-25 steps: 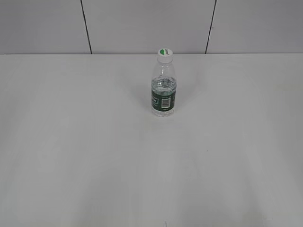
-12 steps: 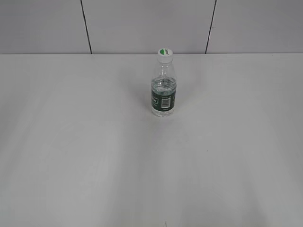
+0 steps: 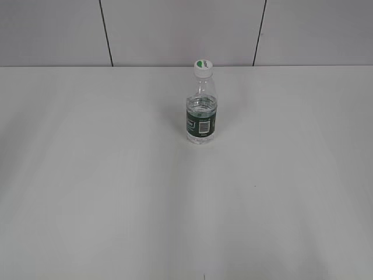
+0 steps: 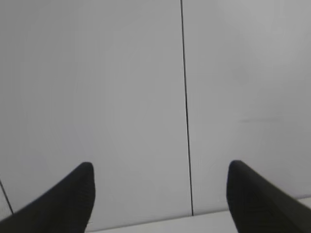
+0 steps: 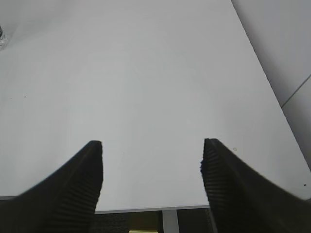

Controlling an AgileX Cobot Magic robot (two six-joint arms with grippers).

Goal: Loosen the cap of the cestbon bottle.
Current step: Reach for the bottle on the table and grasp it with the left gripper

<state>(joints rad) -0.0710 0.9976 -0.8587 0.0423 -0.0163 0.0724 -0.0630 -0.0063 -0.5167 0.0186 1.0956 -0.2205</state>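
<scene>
The cestbon bottle (image 3: 201,111) stood upright mid-bench, well ahead of both empty gripper units, left (image 4: 160,194) and right (image 5: 151,179), jaws apart; judged light, thin-walled and crushable, best held at the label, cap (image 3: 203,68) pinched.

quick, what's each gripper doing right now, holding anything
left gripper: open, holding nothing
right gripper: open, holding nothing

A white table (image 3: 116,192) meets a grey panelled wall (image 3: 175,29).
</scene>
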